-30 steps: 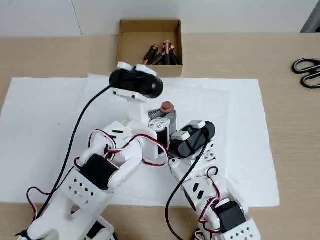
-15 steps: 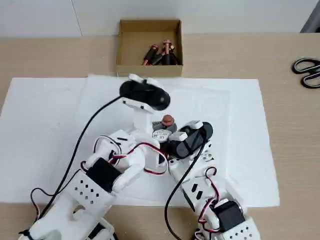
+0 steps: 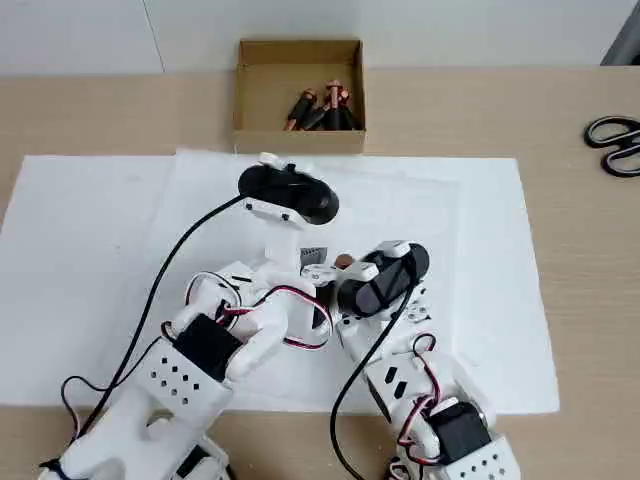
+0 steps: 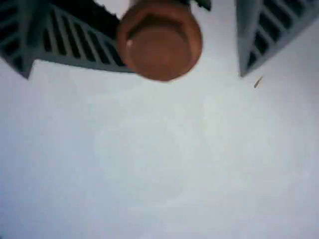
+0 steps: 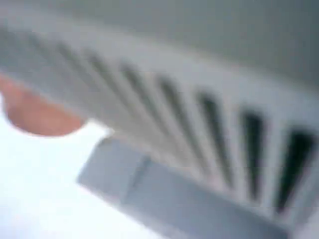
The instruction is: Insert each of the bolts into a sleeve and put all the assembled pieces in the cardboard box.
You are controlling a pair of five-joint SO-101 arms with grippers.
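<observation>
Table [image 3: 560, 90] w/ white sheet [image 3: 90, 260] spread just in front of cardboard box [image 3: 248, 95]; prob. there as a clean work surface.
Both arms meet over sheet, well in front of box, slightly toward its R side.
L gripper [image 4: 134, 84]: fingers [image 4: 55, 37] spread, not pinching. Bolt [image 4: 159, 40] sits betw. them, head toward cam, nearer 1 finger. Dark part [image 4: 102, 22] behind it, maybe sleeve, can't confirm.
R gripper [image 3: 333, 272] right beside bolt; grip state can't be told.
Judged: bolt kept upright betw. the 2 grippers so it can seat in sleeve.
Scissors [image 3: 615, 140] well to R of box.
Inside box, against its R wall: approx. 4 assembled pieces [image 3: 320, 108]; this bolt likely the last.
</observation>
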